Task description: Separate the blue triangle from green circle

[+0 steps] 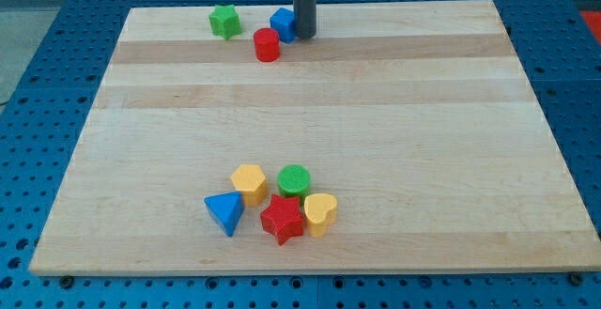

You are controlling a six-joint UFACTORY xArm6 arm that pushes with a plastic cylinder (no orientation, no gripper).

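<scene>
One blue triangle lies apart from green circle.

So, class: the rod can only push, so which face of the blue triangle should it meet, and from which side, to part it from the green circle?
Push the blue triangle on its right-hand face, coming from the view's right, so it slides left, away from the green circle. The yellow hexagon and red star crowd that side, so entry is probably tight. My tip is far off at the view's top.

Showing on the pale striped wood bench are a blue triangle, green circle, red star, yellow heart and yellow hexagon.
</scene>
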